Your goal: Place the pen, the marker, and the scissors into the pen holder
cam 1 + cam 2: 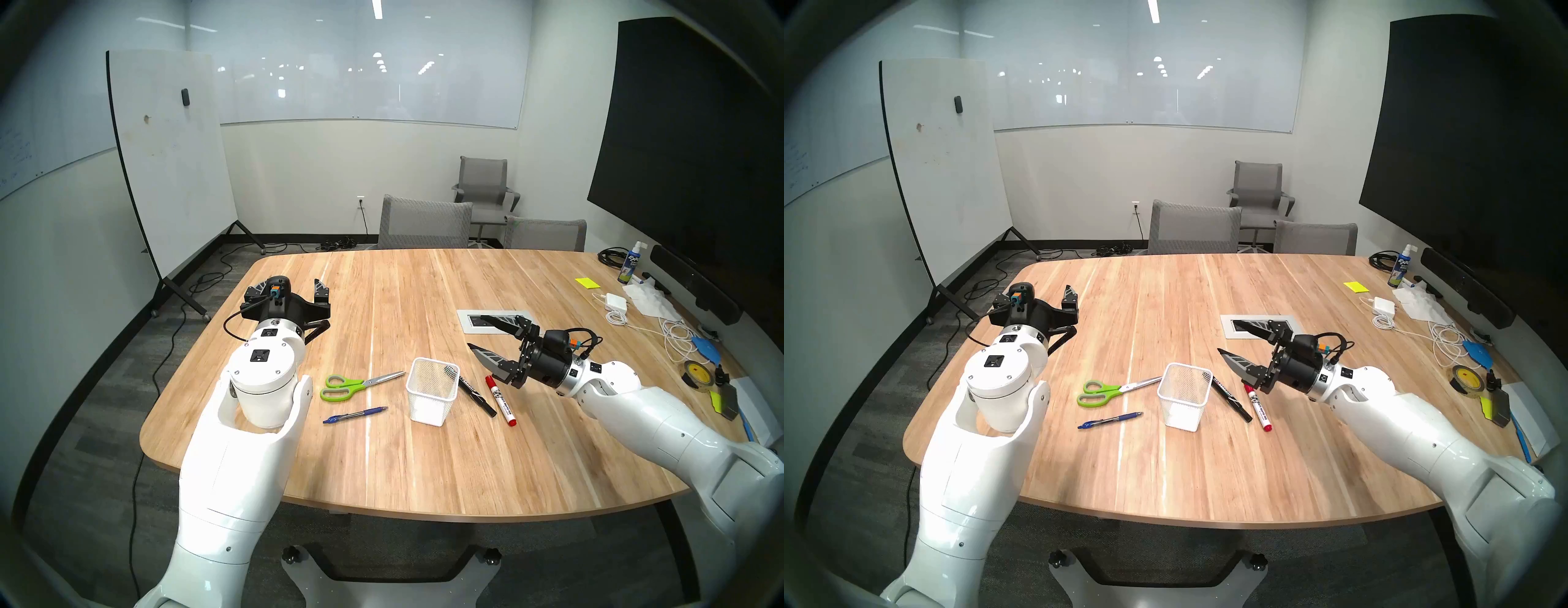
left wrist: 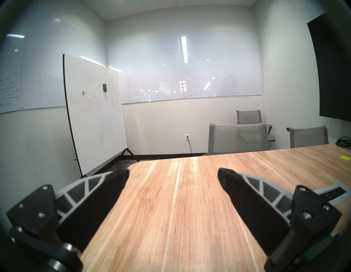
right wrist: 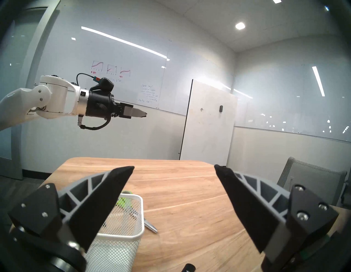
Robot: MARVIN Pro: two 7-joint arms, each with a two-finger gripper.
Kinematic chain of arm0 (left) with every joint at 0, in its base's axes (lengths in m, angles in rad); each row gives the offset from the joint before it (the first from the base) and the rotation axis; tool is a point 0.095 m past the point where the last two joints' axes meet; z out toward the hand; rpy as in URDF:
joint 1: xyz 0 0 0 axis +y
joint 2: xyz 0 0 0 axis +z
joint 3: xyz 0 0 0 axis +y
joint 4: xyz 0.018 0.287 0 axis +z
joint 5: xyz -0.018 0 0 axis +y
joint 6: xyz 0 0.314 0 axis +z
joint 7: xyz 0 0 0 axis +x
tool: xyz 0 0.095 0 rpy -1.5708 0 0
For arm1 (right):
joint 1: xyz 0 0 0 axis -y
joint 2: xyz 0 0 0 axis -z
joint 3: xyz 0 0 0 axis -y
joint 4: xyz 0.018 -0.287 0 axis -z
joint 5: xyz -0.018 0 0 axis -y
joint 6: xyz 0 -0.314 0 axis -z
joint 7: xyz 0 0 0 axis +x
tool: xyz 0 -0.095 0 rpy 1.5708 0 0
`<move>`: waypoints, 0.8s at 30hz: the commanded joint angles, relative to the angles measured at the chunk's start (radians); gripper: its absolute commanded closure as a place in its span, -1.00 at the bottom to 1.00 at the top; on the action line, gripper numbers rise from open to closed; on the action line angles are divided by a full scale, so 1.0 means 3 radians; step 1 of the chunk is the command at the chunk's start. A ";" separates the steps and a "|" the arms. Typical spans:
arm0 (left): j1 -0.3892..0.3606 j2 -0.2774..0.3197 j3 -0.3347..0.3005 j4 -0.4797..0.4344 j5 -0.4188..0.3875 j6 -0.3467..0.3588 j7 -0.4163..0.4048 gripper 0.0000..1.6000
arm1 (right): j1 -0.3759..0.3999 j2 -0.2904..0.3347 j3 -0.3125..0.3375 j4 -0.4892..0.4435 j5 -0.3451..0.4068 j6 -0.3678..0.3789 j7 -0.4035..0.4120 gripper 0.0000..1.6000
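The white mesh pen holder [image 1: 426, 407] stands upright near the table's middle and holds nothing that shows. The green-handled scissors [image 1: 356, 384] and the blue pen [image 1: 355, 415] lie to its left. A black marker [image 1: 477, 395] and a white red-capped marker [image 1: 500, 399] lie to its right. My right gripper [image 1: 476, 332] is open and empty, above and behind the markers. In the right wrist view [image 3: 174, 167] the holder [image 3: 121, 235] sits under its left finger. My left gripper [image 1: 292, 283] is open and empty at the far left, away from everything, over bare table in its wrist view [image 2: 173, 171].
A grey outlet panel [image 1: 494, 318] is set in the table behind my right gripper. Along the right edge lie a white charger [image 1: 615, 301], cables, a tape roll [image 1: 695, 371], a spray bottle [image 1: 630, 263] and a yellow sticky note [image 1: 587, 282]. Grey chairs [image 1: 424, 225] stand at the far edge.
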 commanded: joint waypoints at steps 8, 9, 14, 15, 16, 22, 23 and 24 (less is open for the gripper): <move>-0.0022 -0.0003 -0.0002 -0.0061 -0.0001 -0.0004 -0.0002 -1.00 | -0.0097 0.0304 0.0079 -0.0312 -0.0075 0.0105 -0.0144 -1.00; -0.0022 -0.0003 -0.0002 -0.0061 -0.0001 -0.0004 -0.0002 -1.00 | -0.0102 0.0328 0.0075 -0.0332 -0.0095 0.0128 -0.0159 -1.00; -0.0022 -0.0003 -0.0002 -0.0061 -0.0001 -0.0004 -0.0002 -1.00 | -0.0114 0.0406 0.0037 -0.0394 -0.0217 0.0277 -0.0211 -1.00; -0.0022 -0.0003 -0.0002 -0.0061 -0.0001 -0.0004 -0.0002 -1.00 | -0.0114 0.0406 0.0037 -0.0394 -0.0217 0.0277 -0.0211 -1.00; -0.0022 -0.0003 -0.0002 -0.0061 -0.0001 -0.0003 -0.0002 -1.00 | -0.0112 0.0402 0.0032 -0.0387 -0.0240 0.0287 -0.0209 -1.00; -0.0022 -0.0003 -0.0002 -0.0062 -0.0001 -0.0003 -0.0003 -1.00 | -0.0093 0.0395 -0.0003 -0.0403 -0.0371 0.0450 -0.0274 -1.00; -0.0022 -0.0003 -0.0002 -0.0062 -0.0001 -0.0003 -0.0003 -1.00 | -0.0089 0.0393 -0.0013 -0.0402 -0.0403 0.0475 -0.0294 -1.00; -0.0022 -0.0003 -0.0002 -0.0062 -0.0001 -0.0003 -0.0003 -1.00 | -0.0083 0.0386 -0.0018 -0.0395 -0.0434 0.0482 -0.0297 -1.00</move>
